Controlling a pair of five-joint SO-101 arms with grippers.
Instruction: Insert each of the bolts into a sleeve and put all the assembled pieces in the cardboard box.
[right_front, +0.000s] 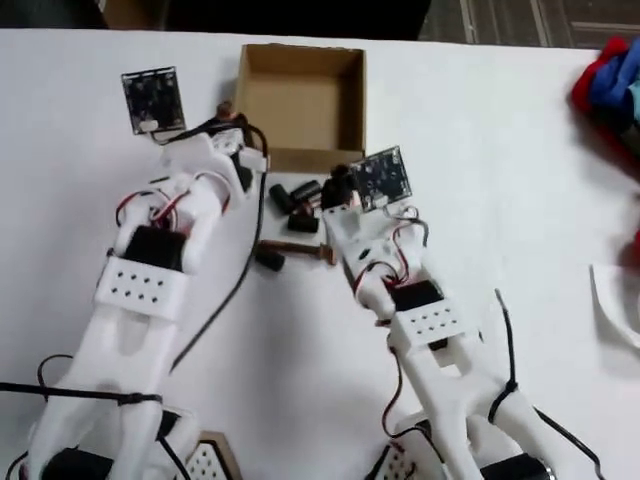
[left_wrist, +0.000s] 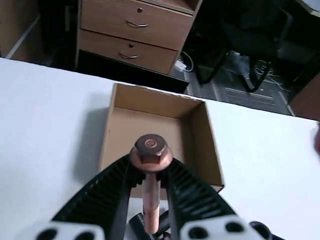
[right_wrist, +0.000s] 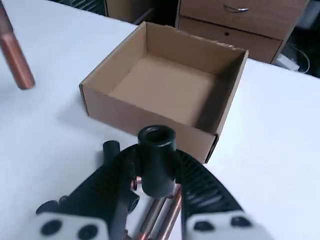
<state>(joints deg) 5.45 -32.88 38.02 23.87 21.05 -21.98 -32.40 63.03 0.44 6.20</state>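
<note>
1. From above, the cardboard box (right_front: 300, 158) stands open at the far side of the white desk (right_front: 500, 150). The left pincer (right_front: 232, 120) sits just beside the box's near-left corner. The right pincer (right_front: 335, 185) sits just in front of the box's near wall. Between the two arms a loose bolt (right_front: 300, 250) lies flat on the desk, with loose sleeves (right_front: 290, 195) scattered close around it. A bundle of coloured cloth (right_front: 608, 75) lies at the far right edge, well apart from all this.

2. From the left wrist, the left pincer (left_wrist: 151, 167) is clamped on the held bolt (left_wrist: 151, 150), a copper one. Its hexagonal head is up and its shank (left_wrist: 151, 212) runs down between the black ribbed fingers (left_wrist: 112, 195). The cardboard box (left_wrist: 202, 140) lies just beyond the bolt head, its open top facing up. Behind the desk stands a wooden drawer unit (left_wrist: 132, 25).

3. From the right wrist, the right pincer (right_wrist: 156, 160) grips the held sleeve (right_wrist: 156, 175), a black one. It stands upright with its open bore facing up. The cardboard box (right_wrist: 140, 117) is just beyond it. Under the pincer, spare copper bolts (right_wrist: 160, 212) lie on the desk, and another black sleeve (right_wrist: 111, 148) lies near them. Off to one side of the box hangs the copper shank (right_wrist: 17, 60) of the held bolt.
</note>
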